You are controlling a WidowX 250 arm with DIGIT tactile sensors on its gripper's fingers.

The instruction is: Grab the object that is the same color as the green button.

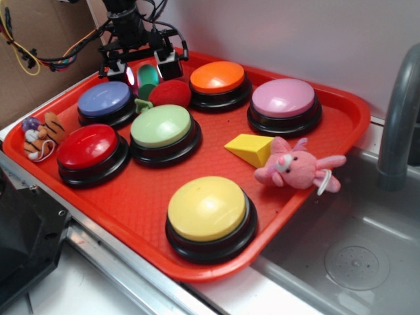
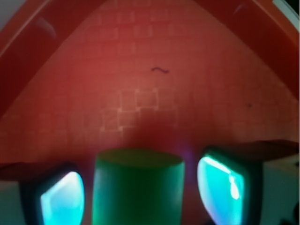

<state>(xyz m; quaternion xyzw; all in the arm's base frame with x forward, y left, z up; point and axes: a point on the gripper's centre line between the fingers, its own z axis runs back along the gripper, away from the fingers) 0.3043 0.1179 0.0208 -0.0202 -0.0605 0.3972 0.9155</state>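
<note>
The pincer (image 2: 140,187) is straddling the green cylinder (image 2: 138,187) at the red tray's (image 1: 197,190) far edge, fingers wide and apparently not touching, so closing looks like the next move.

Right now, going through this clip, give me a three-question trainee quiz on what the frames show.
1. True or false: the green cylinder sits between the gripper fingers.
2. Which button lies nearest the yellow wedge? A) the pink button B) blue button C) red button
3. Fill in: the pink plush toy lies on the red ____.

Key: 1 true; 2 A; 3 tray.
</note>
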